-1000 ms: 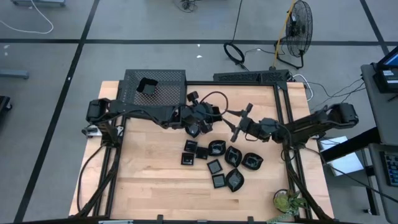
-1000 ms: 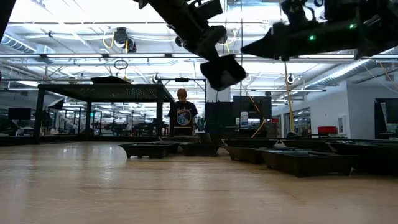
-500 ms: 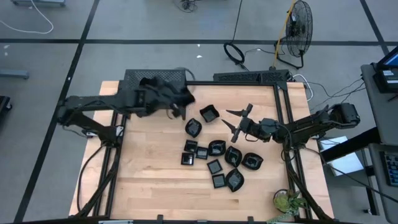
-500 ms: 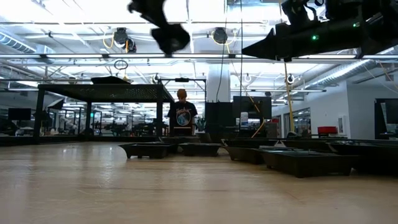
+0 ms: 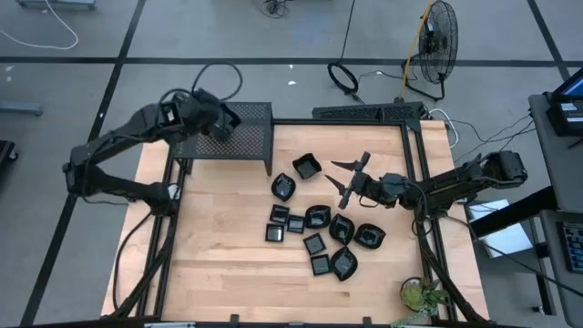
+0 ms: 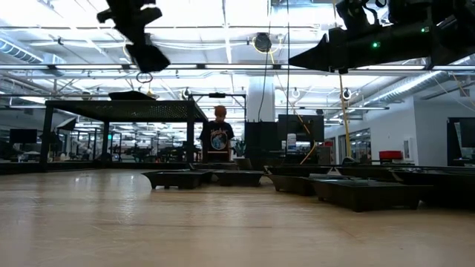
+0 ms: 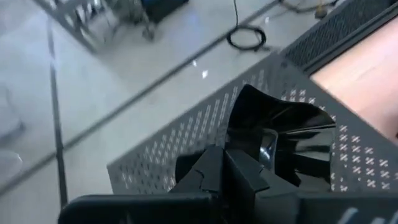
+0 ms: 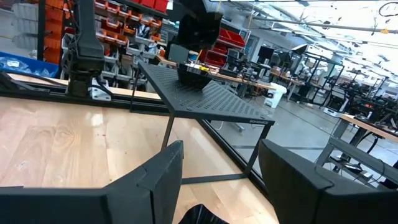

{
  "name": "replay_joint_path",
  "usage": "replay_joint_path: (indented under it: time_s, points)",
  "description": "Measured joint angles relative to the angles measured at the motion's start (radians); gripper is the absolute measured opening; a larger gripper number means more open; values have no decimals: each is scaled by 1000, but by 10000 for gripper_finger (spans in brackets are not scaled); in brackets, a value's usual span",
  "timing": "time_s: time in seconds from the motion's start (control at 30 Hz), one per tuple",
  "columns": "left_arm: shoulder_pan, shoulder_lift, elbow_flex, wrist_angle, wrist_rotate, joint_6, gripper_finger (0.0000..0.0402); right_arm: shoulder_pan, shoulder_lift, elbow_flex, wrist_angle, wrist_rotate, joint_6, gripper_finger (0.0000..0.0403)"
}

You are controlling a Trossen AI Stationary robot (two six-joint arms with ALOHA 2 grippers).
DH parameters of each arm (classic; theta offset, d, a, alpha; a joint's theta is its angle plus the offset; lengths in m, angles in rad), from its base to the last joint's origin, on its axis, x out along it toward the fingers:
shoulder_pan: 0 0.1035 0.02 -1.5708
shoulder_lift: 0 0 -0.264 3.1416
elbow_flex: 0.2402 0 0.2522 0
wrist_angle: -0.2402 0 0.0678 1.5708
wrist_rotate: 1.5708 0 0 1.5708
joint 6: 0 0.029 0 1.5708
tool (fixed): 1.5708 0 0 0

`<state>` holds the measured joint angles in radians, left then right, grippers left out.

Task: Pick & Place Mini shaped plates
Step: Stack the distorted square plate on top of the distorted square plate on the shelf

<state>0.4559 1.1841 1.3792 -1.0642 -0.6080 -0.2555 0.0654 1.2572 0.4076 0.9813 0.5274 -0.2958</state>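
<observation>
My left gripper [image 5: 216, 121] hangs above the black mesh rack [image 5: 248, 138] at the table's far left corner, shut and empty. In the low view the gripper [image 6: 139, 33] is high over the rack [image 6: 126, 110]. The right wrist view shows a mini plate resting on the rack top [image 8: 214, 96]. Several more mini plates [image 5: 319, 223] lie on the wood in the table's middle. My right gripper [image 5: 344, 180] waits open beside them, above the table [image 8: 217, 177]. My left gripper holds nothing between the two fingers [image 7: 239, 174], coming from above. The plate rests on the rack top, below the fingertips.
The rack stands on legs over the far left corner, with bare wood [image 5: 219, 246] on the near left. A dark frame [image 5: 414, 146] edges the table. A small plant [image 5: 419, 293] sits at the near right corner. A person [image 6: 219, 137] stands beyond the table.
My left gripper has moved up empty from the table's middle toward the far left corner and now hangs over the rack. The plates on the wood and my right arm have stayed put.
</observation>
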Motion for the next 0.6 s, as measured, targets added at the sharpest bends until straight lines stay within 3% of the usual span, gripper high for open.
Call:
replay_joint_path:
  time_s: [0.17, 0.6]
  points:
    - [125, -1, -22, -10, 112, -34, 6, 0, 0, 0, -9, 0, 0, 196]
    - [307, -1, -155, 27, 176, 0, 4, 0, 0, 0, -17, 0, 0, 196]
